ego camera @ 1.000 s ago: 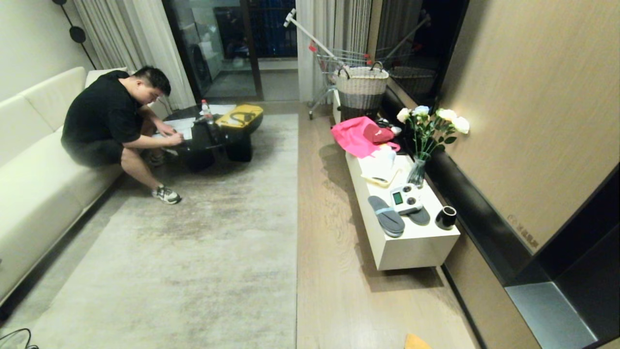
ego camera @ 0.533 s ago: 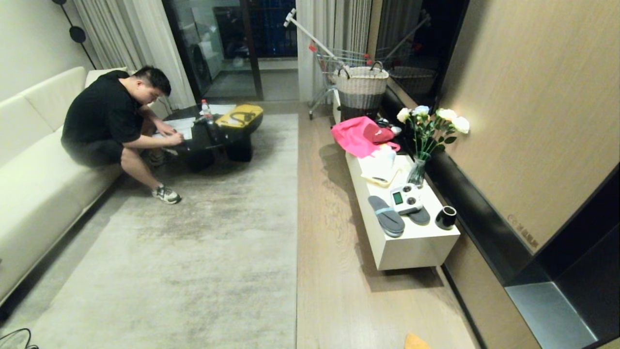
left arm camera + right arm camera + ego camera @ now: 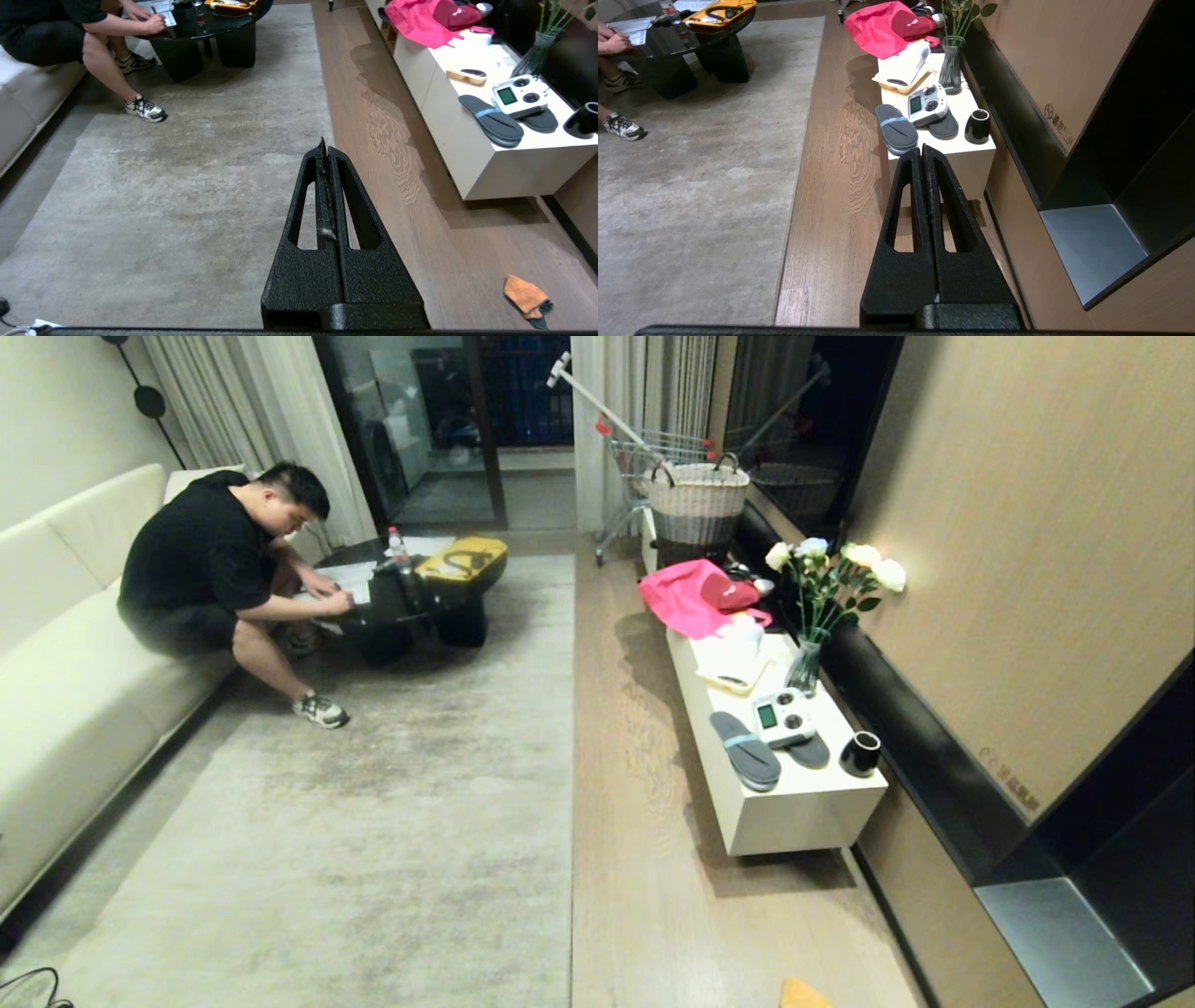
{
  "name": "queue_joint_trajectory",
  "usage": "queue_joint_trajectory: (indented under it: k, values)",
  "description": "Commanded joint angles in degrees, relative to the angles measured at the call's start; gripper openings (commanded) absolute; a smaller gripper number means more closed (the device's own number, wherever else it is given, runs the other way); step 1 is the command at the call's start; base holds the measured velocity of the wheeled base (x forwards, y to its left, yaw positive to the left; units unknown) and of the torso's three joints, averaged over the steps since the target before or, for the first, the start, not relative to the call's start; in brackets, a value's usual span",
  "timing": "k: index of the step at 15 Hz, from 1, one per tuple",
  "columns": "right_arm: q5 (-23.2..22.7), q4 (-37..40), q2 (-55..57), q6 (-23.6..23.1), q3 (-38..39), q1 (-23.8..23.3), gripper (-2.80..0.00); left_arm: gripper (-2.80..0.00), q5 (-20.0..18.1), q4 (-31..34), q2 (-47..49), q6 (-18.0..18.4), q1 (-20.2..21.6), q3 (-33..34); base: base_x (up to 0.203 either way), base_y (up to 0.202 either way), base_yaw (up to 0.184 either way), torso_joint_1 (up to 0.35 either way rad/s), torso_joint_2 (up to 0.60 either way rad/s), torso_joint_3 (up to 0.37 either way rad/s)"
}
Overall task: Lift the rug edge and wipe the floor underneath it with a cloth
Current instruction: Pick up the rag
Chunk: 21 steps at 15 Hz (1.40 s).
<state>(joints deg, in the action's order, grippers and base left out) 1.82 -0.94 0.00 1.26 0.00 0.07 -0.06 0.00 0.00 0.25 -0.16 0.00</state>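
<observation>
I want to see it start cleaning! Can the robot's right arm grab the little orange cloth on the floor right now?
Probably not yet. The cloth lies alone on the bare floor, nothing blocking it, but the right gripper is shut and held up high, pointing toward the white cabinet. It would have to open and come down first.

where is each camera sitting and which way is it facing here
Head view: up high, facing forward and down the room at the rug, floor and white bench; no arm shows.
Left wrist view: behind the shut left gripper, facing rug edge and cloth.
Right wrist view: behind the shut right gripper, facing the bench.
Shared: all three show rug, floor and bench.
</observation>
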Motion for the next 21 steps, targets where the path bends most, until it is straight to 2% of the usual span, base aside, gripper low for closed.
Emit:
queue_joint_trajectory:
  k: [1,6,10,21]
  values:
    - [0.03,-0.03,0.09,0.06,0.00,0.01,-2.80,-2.80,0.06,0.00,0.02,0.01,-0.02,0.00,0.000,0.000,0.000,-0.052,0.15,0.078]
    - [0.12,-0.12,0.09,0.75,0.00,0.01,-2.80,-2.80,0.06,0.00,0.09,0.01,-0.02,0.00,0.000,0.000,0.000,-0.089,0.20,0.112]
    - [0.21,-0.12,0.09,3.21,0.00,0.01,-2.80,-2.80,0.06,0.00,0.07,0.01,-0.10,0.00,0.000,0.000,0.000,-0.098,0.24,0.135]
    - [1.08,-0.20,0.18,4.37,0.00,0.10,-2.80,-2.80,0.06,0.00,0.00,0.01,-0.06,0.00,0.000,0.000,0.000,-0.133,0.32,0.179]
